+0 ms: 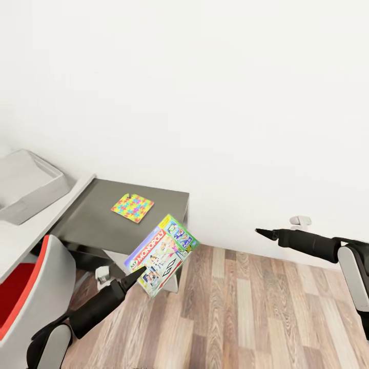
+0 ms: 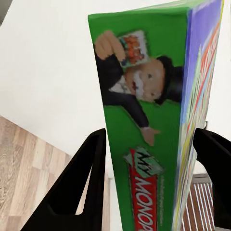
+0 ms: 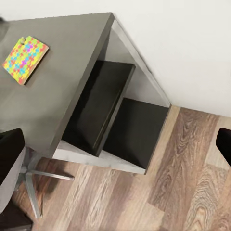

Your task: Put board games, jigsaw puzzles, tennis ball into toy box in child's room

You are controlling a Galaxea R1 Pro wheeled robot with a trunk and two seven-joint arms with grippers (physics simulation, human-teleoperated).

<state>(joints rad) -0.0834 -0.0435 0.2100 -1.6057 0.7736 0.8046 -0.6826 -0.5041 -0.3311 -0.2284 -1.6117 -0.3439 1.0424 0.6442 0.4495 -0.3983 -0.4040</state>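
A jigsaw puzzle (image 1: 132,207) is lying alone on the dark-grey table wing (image 1: 92,225) at centre left, leaving bare surface around it. The toy box (image 1: 28,182) is sitting at far left. A red-seated chair (image 1: 31,287) is crowding the lower left. Open wood floor (image 1: 256,312) is spreading across the lower right.

jigsaw puzzle (image 1: 132,207) on table's lower wing (image 1: 159,197), toy box (image 1: 28,180) further left
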